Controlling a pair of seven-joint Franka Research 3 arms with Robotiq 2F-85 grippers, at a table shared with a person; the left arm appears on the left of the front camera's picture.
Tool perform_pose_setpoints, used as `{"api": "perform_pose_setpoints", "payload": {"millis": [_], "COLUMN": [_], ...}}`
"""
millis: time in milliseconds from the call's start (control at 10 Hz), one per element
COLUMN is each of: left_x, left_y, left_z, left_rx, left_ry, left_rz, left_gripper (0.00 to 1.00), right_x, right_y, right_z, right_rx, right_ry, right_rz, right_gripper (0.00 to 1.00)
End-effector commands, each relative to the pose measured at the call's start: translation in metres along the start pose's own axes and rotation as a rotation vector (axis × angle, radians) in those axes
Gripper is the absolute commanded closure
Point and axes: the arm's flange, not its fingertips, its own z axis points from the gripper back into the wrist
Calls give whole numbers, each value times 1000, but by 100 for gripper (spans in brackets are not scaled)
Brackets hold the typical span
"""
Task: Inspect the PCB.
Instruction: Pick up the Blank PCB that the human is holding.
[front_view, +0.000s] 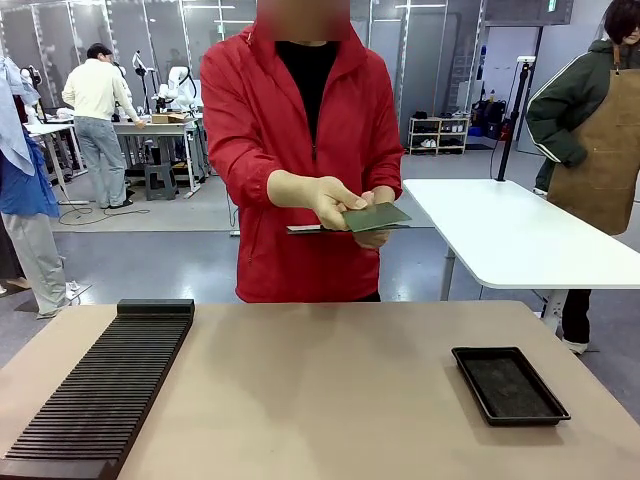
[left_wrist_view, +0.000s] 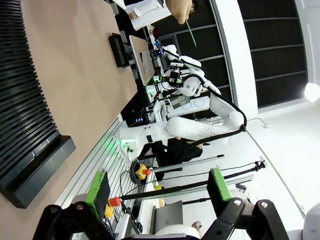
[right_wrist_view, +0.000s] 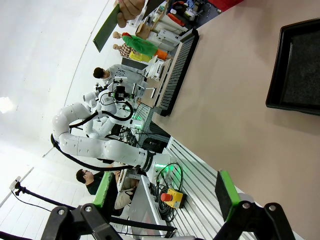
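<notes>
Tan rectangular tabletop (front_view: 330, 400): broad bare middle, open from near edge to far edge. Long black ribbed slotted rack (front_view: 100, 400) lies along the left side, its near end cut off by the bottom of the front view. Shallow black rectangular tray (front_view: 487, 350) sits near the right edge, well apart from the rack. Left gripper (left_wrist_view: 157, 187) and right gripper (right_wrist_view: 164, 192): green pads spread wide, nothing held. Thin flat green PCB (front_view: 377, 217) is off the table, beyond the far edge, held roughly level in the person's hands (front_view: 335, 200).

A lab-like workshop hall: grey floor (front_view: 150, 262), glass partitions (front_view: 125, 30), a white side counter (front_view: 500, 240), a storage rack (front_view: 438, 135), a person's work apron (front_view: 608, 160), and an emergency-stop button (right_wrist_view: 168, 197).
</notes>
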Motion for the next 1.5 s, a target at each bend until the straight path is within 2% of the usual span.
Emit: {"api": "perform_pose_setpoints", "payload": {"millis": [0, 200, 300, 500, 700, 1000, 1200, 1400], "left_x": [1, 1, 1, 1, 1, 1, 1, 1], "left_y": [0, 0, 0, 0, 0, 0, 0, 0], "left_z": [-1, -1, -1, -1, -1, -1, -1, -1], "left_rx": [14, 14, 14, 14, 14, 14, 14, 14], "left_ry": [9, 9, 9, 9, 9, 9, 9, 9], "left_rz": [4, 4, 4, 4, 4, 4, 4, 4], "left_gripper": [0, 0, 0, 0, 0, 0, 0, 0], "right_x": [0, 0, 7, 38, 71, 118, 136, 155], "right_y": [1, 0, 10, 38, 73, 111, 125, 130], "right_z": [1, 0, -8, -24, -55, -114, -147, -175], "right_rx": [10, 0, 1, 64, 39, 85, 96, 109], "right_ry": [-6, 0, 72, 79, 168, 240, 295, 297], "right_rz": [8, 0, -9, -99, -168, -281, -328, -390], "right_gripper": [0, 0, 0, 0, 0, 0, 0, 0]}}
